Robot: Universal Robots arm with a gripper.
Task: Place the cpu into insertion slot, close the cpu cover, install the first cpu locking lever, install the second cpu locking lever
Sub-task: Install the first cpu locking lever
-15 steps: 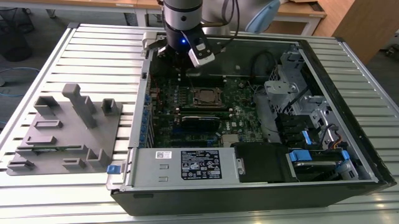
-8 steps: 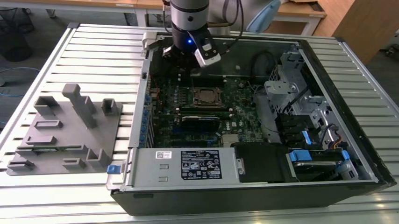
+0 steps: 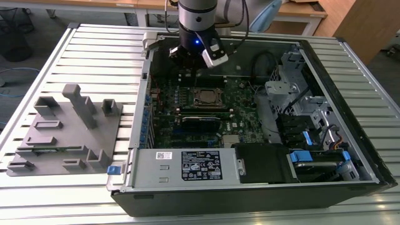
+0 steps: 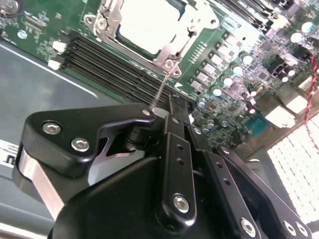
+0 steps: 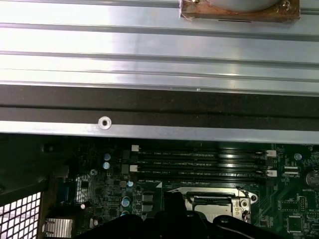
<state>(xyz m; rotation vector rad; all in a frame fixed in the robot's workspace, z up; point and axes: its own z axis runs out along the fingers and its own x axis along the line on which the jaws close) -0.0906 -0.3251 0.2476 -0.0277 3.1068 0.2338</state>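
Could easily lose the lever (image 4: 160,89): thin, springy wire, apt to slip from the pinch and snap back, or to bend if pushed sideways rather than swung down under its hook. Could also scrape the memory slots (image 4: 109,62) close beside the socket (image 3: 196,98), given so little room. Seems to pinch the wire's free end with the gripper (image 4: 165,113), pressed together on it, though hard to confirm at so fine a contact. Hangs in the upper middle of the exterior view, higher in the frame than the socket at its centre. Shows the chip (image 4: 147,22) as a pale, dull silver square, lying flat in the socket on the green board (image 4: 75,20). Frames it with the cover (image 4: 107,22), a silvery plate apparently folded down over the chip's edges, leaving the metal top bare.
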